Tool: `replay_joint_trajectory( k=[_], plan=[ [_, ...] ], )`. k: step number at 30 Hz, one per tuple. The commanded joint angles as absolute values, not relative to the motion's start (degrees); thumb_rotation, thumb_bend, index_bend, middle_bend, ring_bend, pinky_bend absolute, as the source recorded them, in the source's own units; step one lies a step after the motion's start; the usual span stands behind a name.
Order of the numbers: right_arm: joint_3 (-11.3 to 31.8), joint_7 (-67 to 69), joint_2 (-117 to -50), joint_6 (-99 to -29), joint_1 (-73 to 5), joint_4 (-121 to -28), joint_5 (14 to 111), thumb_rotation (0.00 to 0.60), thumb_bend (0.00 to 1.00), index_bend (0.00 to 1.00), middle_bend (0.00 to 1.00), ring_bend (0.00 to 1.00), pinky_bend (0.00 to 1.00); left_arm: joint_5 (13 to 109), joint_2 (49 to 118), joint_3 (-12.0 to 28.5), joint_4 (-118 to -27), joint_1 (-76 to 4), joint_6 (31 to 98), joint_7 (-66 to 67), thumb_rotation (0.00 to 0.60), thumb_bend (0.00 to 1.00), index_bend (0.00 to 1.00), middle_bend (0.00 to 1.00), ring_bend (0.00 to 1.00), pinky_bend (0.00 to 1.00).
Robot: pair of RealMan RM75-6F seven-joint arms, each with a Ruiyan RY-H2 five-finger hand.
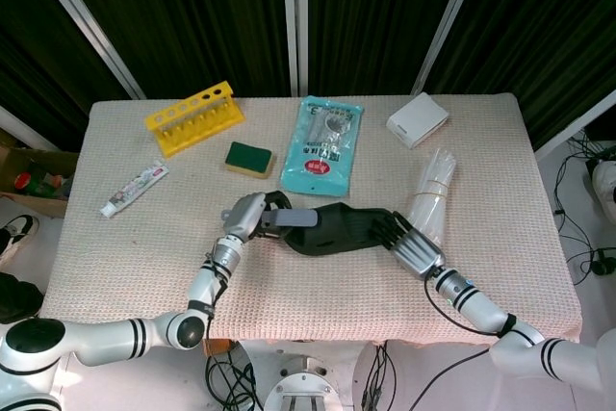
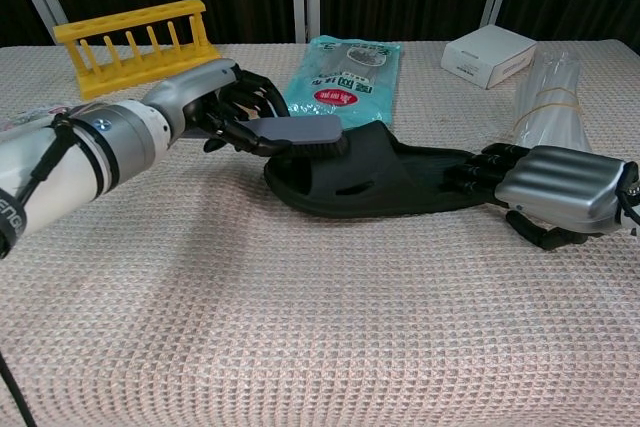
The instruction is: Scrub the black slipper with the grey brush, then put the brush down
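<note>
The black slipper (image 1: 342, 229) (image 2: 380, 179) lies flat on the cloth near the table's front middle. My left hand (image 1: 243, 215) (image 2: 205, 105) grips the handle of the grey brush (image 1: 294, 220) (image 2: 297, 131), whose head sits over the slipper's left end, at its strap. My right hand (image 1: 414, 248) (image 2: 552, 190) presses its fingertips on the slipper's right end, pinning it down.
A teal packet (image 1: 325, 143) lies just behind the slipper and a green sponge (image 1: 249, 158) to its left. A yellow rack (image 1: 193, 117) and a toothpaste tube (image 1: 133, 189) sit at the left, a white box (image 1: 417, 120) and a clear plastic bundle (image 1: 432, 193) at the right.
</note>
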State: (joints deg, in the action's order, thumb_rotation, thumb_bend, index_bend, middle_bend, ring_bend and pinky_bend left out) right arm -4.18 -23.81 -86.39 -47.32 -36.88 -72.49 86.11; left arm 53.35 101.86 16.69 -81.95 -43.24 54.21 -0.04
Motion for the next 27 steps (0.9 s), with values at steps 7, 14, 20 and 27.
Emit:
replay_joint_trajectory(
  k=[7,14,20,27],
  plan=[
    [-4.19,-24.24,-86.56,-47.30,-36.74,-72.41,85.79,0.600,0.78,0.00,0.00,0.00,0.00,51.94,97.07,17.04,-84.48,-40.16,56.31,0.40,0.600,0.67,0.93,0.99,0.85,0.87],
    [-4.16,-24.59,-86.72,-47.09,-36.75,-72.38,85.47,0.600,0.78,0.00,0.00,0.00,0.00,52.02,98.41,16.90,-83.98,-39.98,55.50,-0.79,0.600,0.67,0.93,0.99,0.85,0.87],
    [-4.23,-24.57,-86.79,-46.63,-36.71,-71.79,85.02,0.600,0.78,0.00,0.00,0.00,0.00,53.82,101.49,17.06,-83.16,-40.42,55.95,-1.97,0.600,0.67,0.93,0.99,0.85,0.87],
    [-4.28,-24.14,-87.21,-46.43,-36.79,-71.31,85.07,0.600,0.78,0.00,0.00,0.00,0.00,55.29,104.93,16.28,-82.11,-41.22,57.60,0.84,0.600,0.68,0.94,0.99,0.85,0.88]
  ],
)
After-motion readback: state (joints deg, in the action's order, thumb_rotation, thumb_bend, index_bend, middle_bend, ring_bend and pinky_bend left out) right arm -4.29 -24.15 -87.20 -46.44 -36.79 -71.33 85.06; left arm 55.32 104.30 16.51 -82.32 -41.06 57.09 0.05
